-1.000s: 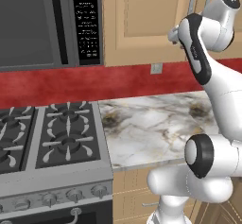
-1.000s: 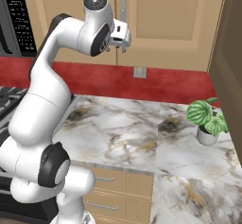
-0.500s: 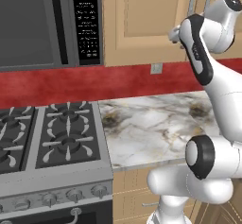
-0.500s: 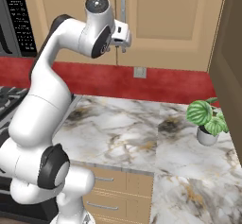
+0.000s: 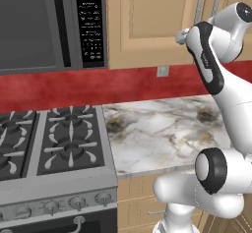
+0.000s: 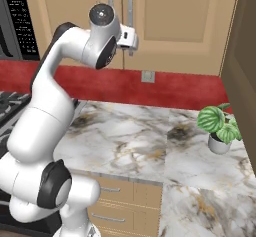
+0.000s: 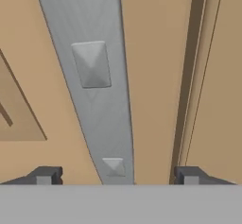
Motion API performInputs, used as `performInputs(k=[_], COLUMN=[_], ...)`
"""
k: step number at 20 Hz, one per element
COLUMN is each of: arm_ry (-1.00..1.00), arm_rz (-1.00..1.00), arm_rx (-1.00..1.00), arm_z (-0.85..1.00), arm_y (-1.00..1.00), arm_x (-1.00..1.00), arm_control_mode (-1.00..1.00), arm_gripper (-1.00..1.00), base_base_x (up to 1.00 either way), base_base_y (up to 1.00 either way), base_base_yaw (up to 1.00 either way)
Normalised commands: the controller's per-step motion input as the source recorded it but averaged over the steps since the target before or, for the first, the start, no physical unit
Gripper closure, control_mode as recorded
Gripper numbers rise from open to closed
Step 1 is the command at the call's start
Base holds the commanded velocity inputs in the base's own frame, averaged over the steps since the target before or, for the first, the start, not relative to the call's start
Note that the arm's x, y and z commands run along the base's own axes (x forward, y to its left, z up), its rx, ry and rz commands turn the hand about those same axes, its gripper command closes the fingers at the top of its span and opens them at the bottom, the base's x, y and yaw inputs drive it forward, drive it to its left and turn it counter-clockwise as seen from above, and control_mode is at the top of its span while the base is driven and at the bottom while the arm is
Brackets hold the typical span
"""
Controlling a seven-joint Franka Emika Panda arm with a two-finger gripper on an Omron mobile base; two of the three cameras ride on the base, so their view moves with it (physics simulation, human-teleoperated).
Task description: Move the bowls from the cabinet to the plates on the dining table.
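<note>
Nearest, in the hand view: two small dark fingertips of the gripper standing wide apart, nothing held between them. Just beyond, a long vertical grey metal bar handle running slantwise up between the tips, nearer the left one, with square mounts showing at mid-length and low down. Behind that, the flat-panel door of the light tan wooden wall cabinet, shut, with the dark seam between the two doors lying inside the right tip.

Seen from the right base camera: gripper raised to the cabinet, right at the pair of bar handles; whether touching yet, cannot tell. Below, white-grey-brown veined marble bench with a small white pot holding a green plant. From the left base camera: same cabinet, black microwave beside it, gas stove lower down.

Bowls presumably behind the closed doors, not visible; plates and dining table likewise out of sight.

Judged step: taking the handle to open the door. For a clean grip: centre the bar between the tips, keep clear of the mounts and of the neighbouring handle, advance until the bar sits deep between the tips, close firmly, then pull along the door's arc rather than straight out.
</note>
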Motion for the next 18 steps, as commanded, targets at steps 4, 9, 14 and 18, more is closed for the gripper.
performInputs(k=[4, 9, 14, 18], arm_ry=[-0.04, -0.04, 0.0, 0.0], arm_rz=[0.0, 0.0, 0.0, 0.0], arm_rx=[0.0, 0.0, 0.0, 0.0], arm_z=[-0.01, -0.01, 0.0, 0.0], arm_y=[0.04, 0.04, 0.07, 0.0], arm_x=[0.11, 0.14, 0.12, 0.0], arm_control_mode=[-1.0, -1.0, -1.0, -1.0], arm_gripper=[-1.0, -1.0, 1.0, 1.0], base_base_x=[0.0, 0.0, 0.0, 0.0], base_base_y=[0.0, 0.0, 0.0, 0.0], base_base_yaw=[0.0, 0.0, 0.0, 0.0])
